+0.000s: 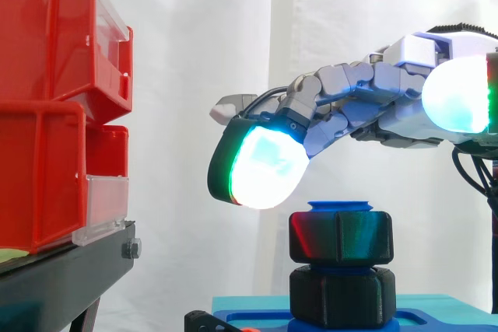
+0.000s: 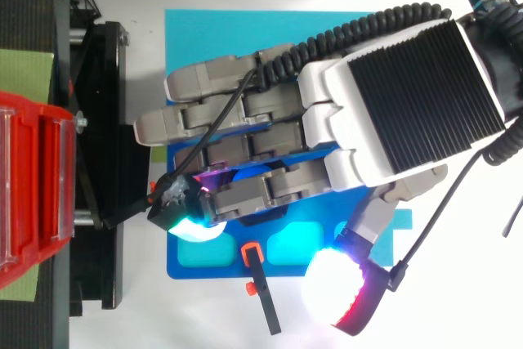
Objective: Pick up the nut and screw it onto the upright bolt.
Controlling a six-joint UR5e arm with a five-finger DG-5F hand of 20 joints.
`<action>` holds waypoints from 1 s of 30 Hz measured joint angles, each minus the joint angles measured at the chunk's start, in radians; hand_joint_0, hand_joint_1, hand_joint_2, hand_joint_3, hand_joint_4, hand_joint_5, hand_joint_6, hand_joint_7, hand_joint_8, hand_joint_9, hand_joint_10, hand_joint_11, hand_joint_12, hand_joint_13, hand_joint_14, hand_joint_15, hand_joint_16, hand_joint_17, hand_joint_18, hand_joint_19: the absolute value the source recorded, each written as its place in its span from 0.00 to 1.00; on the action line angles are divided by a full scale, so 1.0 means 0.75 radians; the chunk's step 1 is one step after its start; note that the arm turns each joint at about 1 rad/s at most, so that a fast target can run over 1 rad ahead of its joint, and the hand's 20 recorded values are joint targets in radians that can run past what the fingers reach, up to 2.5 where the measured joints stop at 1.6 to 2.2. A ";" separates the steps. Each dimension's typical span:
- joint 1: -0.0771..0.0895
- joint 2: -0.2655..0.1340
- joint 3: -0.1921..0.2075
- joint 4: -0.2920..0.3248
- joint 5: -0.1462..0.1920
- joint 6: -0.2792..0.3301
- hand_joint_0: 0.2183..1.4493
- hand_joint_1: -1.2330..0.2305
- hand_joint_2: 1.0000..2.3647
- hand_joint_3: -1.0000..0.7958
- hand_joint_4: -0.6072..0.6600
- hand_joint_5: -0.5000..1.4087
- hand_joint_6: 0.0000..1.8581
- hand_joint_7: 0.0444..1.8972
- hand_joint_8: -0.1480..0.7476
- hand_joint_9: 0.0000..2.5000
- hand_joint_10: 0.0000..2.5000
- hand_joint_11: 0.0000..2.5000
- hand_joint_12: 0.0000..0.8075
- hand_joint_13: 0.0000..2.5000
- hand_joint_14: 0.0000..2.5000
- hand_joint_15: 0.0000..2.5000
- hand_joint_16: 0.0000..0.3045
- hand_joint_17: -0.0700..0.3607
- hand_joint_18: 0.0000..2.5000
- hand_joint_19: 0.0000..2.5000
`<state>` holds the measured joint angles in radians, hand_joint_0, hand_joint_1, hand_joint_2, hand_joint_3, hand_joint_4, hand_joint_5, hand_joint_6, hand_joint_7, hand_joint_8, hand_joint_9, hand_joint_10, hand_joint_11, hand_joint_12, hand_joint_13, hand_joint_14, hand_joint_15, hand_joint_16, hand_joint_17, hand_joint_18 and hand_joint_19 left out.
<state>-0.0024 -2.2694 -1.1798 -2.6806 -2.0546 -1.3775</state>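
A white curtain (image 1: pixel 187 52) hangs behind the work, and a flat cyan mat (image 2: pixel 212 38) covers the surface under it.

The one robot hand (image 2: pixel 409 79) reaches in level from the right of the side view, back upward. Its fingers are stretched nearly straight and hold nothing. The leading fingertip pad (image 1: pixel 268 167) glows white and cyan with a green and red rim. It hangs just above and beside the top of the upright blue plastic bolt (image 1: pixel 340 207), with no grip on it. The thumb pad (image 1: pixel 459 95) glows white and cyan too and stands well apart from the fingers, out to the side.

Two black hexagonal nuts sit on the bolt, one over the other. The upper black nut (image 1: pixel 341 237) is just below the bolt's blue top, almost under the fingertip. The lower black nut (image 1: pixel 342 297) is right beneath it, down at the foot of the bolt. The bolt rises from a blue base plate (image 2: pixel 175 263) with lighter cyan recesses. At the plate's edge lies one small black bar with orange fittings (image 2: pixel 260 284).

Farther out, two red plastic bins are stacked: the upper red bin (image 1: pixel 47 36) on the lower red bin (image 1: pixel 39 176), each with a clear front panel. Both rest on a black stand (image 1: pixel 62 277).
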 measured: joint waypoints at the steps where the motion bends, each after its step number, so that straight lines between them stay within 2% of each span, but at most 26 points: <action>1: -0.001 0.000 0.000 0.000 -0.003 0.000 0.22 0.78 0.00 0.28 0.63 0.25 0.27 0.45 0.38 0.23 0.00 0.00 0.34 0.06 0.00 0.00 0.11 0.34 0.00 0.00; 10: -0.003 0.000 0.001 0.012 -0.011 0.000 0.23 0.76 0.00 0.28 0.63 0.26 0.27 0.43 0.32 0.27 0.00 0.00 0.31 0.09 0.00 0.00 0.10 0.33 0.00 0.00; 19: -0.006 0.000 0.002 0.059 -0.030 0.000 0.23 0.76 0.00 0.28 0.63 0.26 0.27 0.42 0.32 0.27 0.00 0.00 0.31 0.09 0.00 0.00 0.10 0.32 0.00 0.00; 30: 0.003 -0.001 0.001 0.069 -0.017 0.028 0.23 0.75 0.00 0.28 0.63 0.25 0.27 0.42 0.33 0.27 0.00 0.00 0.31 0.10 0.00 0.00 0.10 0.32 0.00 0.00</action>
<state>-0.0005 -2.2701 -1.1791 -2.6286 -2.0675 -1.3565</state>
